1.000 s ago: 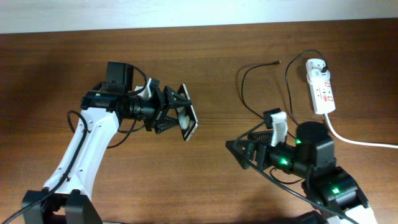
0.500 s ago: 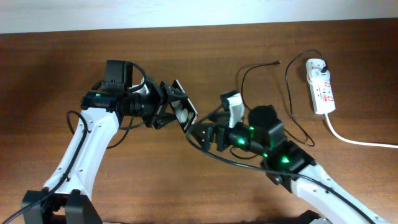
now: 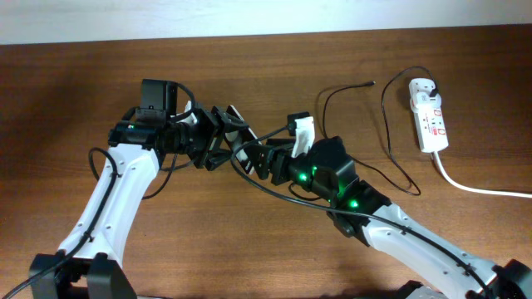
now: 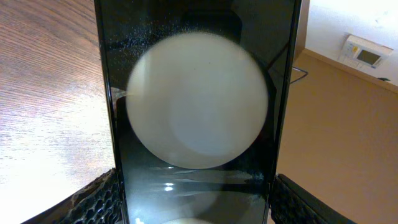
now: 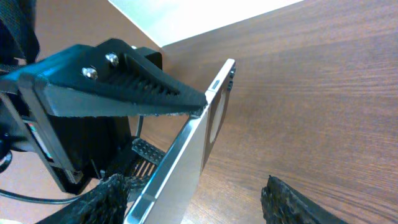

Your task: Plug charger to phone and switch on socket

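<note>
The phone [image 4: 196, 93] fills the left wrist view, a glossy black slab with one large round white reflection and the edge of a second below it. It is clamped between the two ribbed fingers [image 4: 93, 199] of the left pincer [image 4: 196, 199], which press on its long edges. In the overhead view the left pincer [image 3: 223, 139] holds the phone [image 3: 238, 137] tilted, up off the tabletop [image 3: 66, 91] left of centre.

The right pincer [image 3: 256, 158] is just beside the phone. From the right wrist, its fingers [image 5: 109, 199] stand apart. The phone's light rim [image 5: 199, 143] runs down towards the left one, though I cannot tell whether they touch. Nothing is gripped between them.

Further off to the right lies the charger [image 3: 368, 84], its thin black cable looping on the wood and its plug tip free. Beyond it is the socket [image 3: 428, 115], white with red marks, trailing a thick white cord [image 3: 474, 188].

Counted: two pincers, one phone, one charger, one socket.
</note>
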